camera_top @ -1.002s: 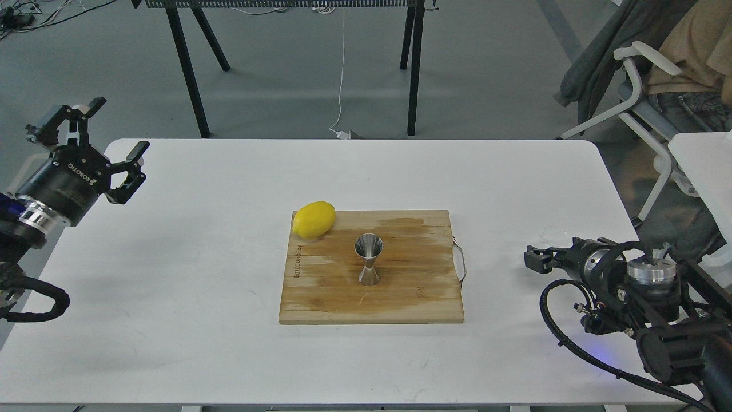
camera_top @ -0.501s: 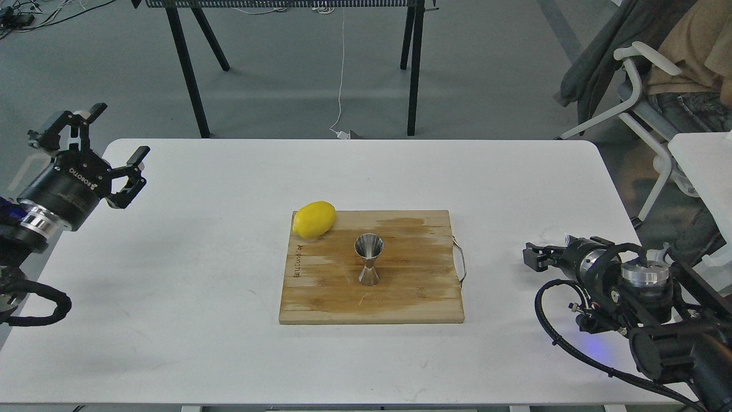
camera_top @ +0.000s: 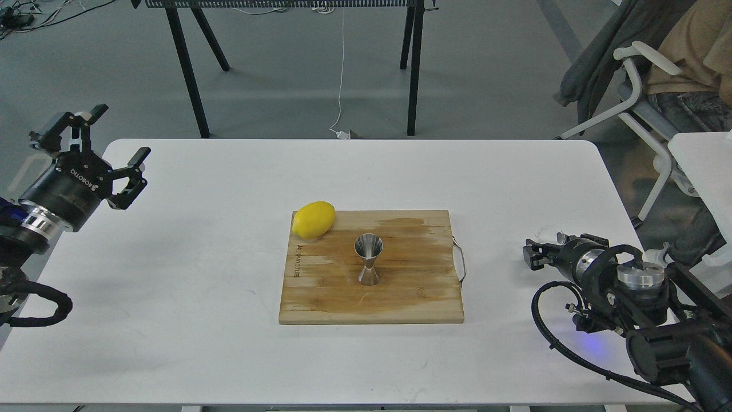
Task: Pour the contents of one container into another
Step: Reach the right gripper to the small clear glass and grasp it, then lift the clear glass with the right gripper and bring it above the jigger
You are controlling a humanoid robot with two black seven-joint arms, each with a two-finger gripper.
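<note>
The steel jigger [camera_top: 369, 260] stands upright in the middle of the wooden cutting board [camera_top: 412, 297]. The clear glass cup [camera_top: 549, 233] shows only faintly on the table at the far right, just behind my right gripper [camera_top: 536, 254]. That gripper is low over the table, pointing left, dark and seen nearly end-on, so its fingers cannot be told apart, and whether it touches the cup is unclear. My left gripper [camera_top: 119, 133] hangs open above the table's far left corner with nothing in it, far from the board.
A yellow lemon [camera_top: 313, 219] rests on the board's back left corner. The board has a metal handle [camera_top: 460, 262] on its right side. The white table [camera_top: 200, 257] carries everything. A chair [camera_top: 640, 91] and a second table stand to the right.
My right arm has crept slightly back and left beside the glass cup. My left gripper has dropped a little and turned slightly. Jigger and lemon have not moved.
</note>
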